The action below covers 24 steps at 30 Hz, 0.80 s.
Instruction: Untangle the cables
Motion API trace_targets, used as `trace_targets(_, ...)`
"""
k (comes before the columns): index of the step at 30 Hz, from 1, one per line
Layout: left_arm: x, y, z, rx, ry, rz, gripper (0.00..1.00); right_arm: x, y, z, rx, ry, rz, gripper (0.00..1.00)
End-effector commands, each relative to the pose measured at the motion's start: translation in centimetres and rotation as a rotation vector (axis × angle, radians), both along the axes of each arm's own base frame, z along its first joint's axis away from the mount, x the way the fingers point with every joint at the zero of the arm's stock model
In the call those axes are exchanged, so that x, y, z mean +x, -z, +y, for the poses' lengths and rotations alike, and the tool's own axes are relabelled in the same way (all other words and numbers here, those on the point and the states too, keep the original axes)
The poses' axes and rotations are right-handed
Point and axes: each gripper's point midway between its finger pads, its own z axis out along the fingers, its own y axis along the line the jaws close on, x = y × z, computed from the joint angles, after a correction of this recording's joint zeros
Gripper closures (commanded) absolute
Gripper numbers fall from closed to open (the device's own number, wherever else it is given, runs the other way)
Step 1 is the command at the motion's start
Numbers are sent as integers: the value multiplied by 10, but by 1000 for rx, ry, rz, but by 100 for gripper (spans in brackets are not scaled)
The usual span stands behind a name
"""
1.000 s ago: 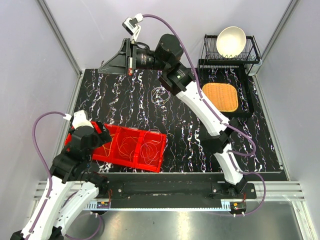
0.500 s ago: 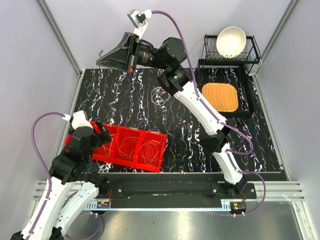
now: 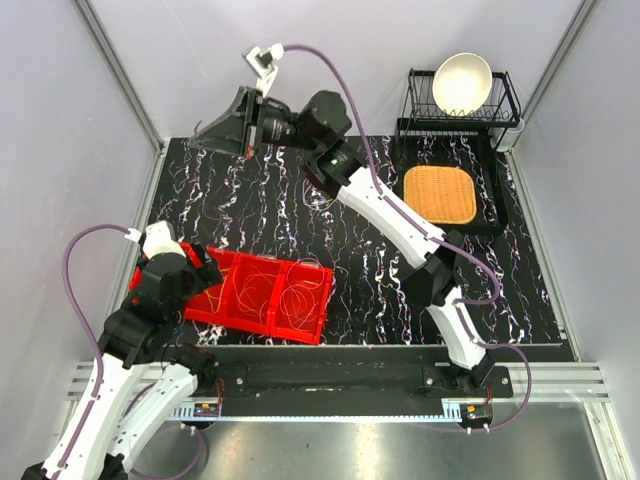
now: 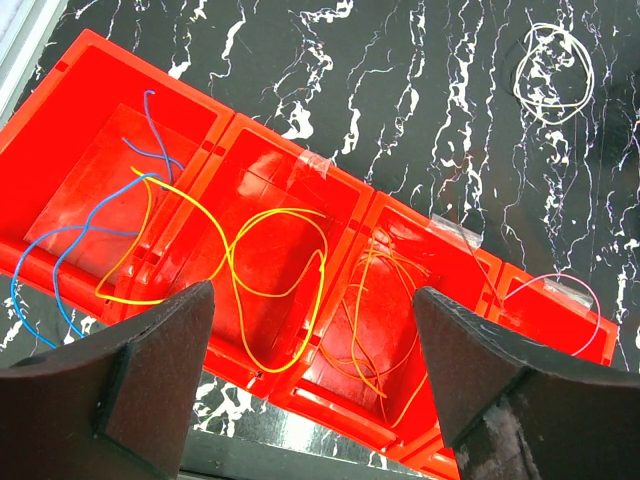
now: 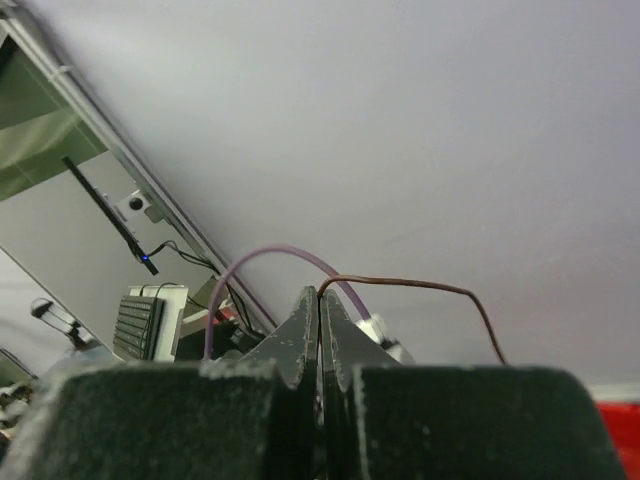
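A red divided tray (image 4: pixel 300 160) holds thin cables: a blue one (image 4: pixel 62 250), a yellow one (image 4: pixel 285 265), an orange one (image 4: pixel 385 300) and a pale pink loop (image 4: pixel 565 300). A white loop (image 4: pixel 553 72) lies on the black marbled table beyond it. My left gripper (image 4: pixel 315 370) is open and empty above the tray's near edge; in the top view it (image 3: pixel 200 268) hovers over the tray's left end (image 3: pixel 255 325). My right gripper (image 5: pixel 320 300) is shut on a thin brown cable (image 5: pixel 420 285), raised at the back left (image 3: pixel 196 142) near the wall.
A dish rack with a white bowl (image 3: pixel 462 82) stands at the back right. A woven orange mat (image 3: pixel 446 193) lies on a black tray in front of it. Grey walls close the back and sides.
My right arm has swung its gripper further left along the back wall, still shut. The left arm has not moved.
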Motion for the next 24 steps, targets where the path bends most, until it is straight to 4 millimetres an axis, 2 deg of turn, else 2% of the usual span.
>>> trace_targets(1, 4, -13, 4, -12, -32, -48, 16, -21, -8, -16, 21, -10, -38, 100)
trace_targets(2, 4, -13, 4, -12, -32, -48, 16, -22, -3, -17, 12, -3, -34, 100)
trace_targets(3, 5, -13, 4, -10, -33, -47, 16, -15, 23, -12, -35, 14, -3, 100)
trace_targets(4, 5, -14, 4, -12, -35, -51, 16, -23, 7, -26, -1, 42, -23, 100)
trace_targets(5, 4, -14, 5, -11, -37, -50, 16, -23, 12, -30, -7, 64, -18, 100)
trace_targets(6, 4, -14, 6, -10, -39, -53, 16, -17, 44, -26, -61, 88, 15, 100)
trace_targets(7, 4, -14, 6, -11, -40, -52, 16, -25, 31, -41, -36, 120, 1, 100)
trace_targets(8, 4, -15, 7, -13, -45, -58, 16, -22, 56, -40, -81, 139, 22, 100)
trace_targets(9, 4, -14, 7, -12, -46, -55, 16, -23, 58, -44, -86, 153, 23, 100)
trace_targets(10, 4, -15, 8, -14, -48, -58, 16, -30, 51, -54, -78, 166, 11, 100)
trace_targets(11, 4, -15, 8, -14, -50, -59, 16, -30, 62, -55, -102, 176, 16, 100)
trace_targets(16, 5, -13, 10, -10, -62, -48, 16, -42, 61, -73, -126, 203, 8, 100)
trace_targets(19, 5, -13, 11, -8, -66, -47, 16, -45, 70, -79, -141, 209, 11, 100)
trace_targets(23, 5, -14, 11, -10, -68, -51, 16, -46, 96, -80, -187, 207, 45, 100)
trace_targets(24, 5, -14, 12, -10, -71, -50, 16, -48, 97, -82, -181, 208, 44, 100)
